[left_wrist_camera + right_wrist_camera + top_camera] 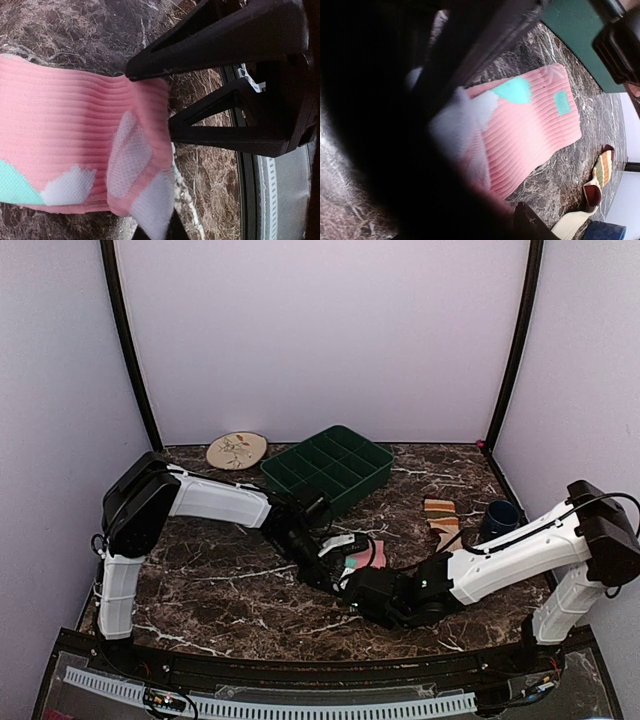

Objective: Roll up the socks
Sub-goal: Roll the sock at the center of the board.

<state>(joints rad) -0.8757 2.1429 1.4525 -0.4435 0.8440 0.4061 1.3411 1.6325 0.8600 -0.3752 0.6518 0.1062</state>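
a: where's the pink sock (365,560)?
b: flat on the counter (220,580), about the middle, with its near end right between the two pincers. ribbed pink, with mint and white patches.
a: is the left pincer (150,102) on it?
b: yes, clenched on that end. the fabric is pinched between its two black fingers (225,30), and the sock is folded over just there, a white patch curling back onto the pink.
a: and the right pincer (362,585)?
b: down at the same end, close against the left one. its own camera shows its fingers only as a dark blur over the folded part, so i cannot tell whether it's released or grasping the sock.
a: the rest of the sock?
b: lies flat, stretching away from both pincers toward the green tray (328,468).
a: the other one?
b: the tan sock (440,515), striped orange and brown at the cuff, is well apart from the pincers, off to the right pincer's right, near a dark blue cup (500,518).
a: anything more?
b: the tray has small compartments and sits beyond the pincers, at the far side of the counter. a round beige plate (237,450) lies just left of it, beyond the left arm.
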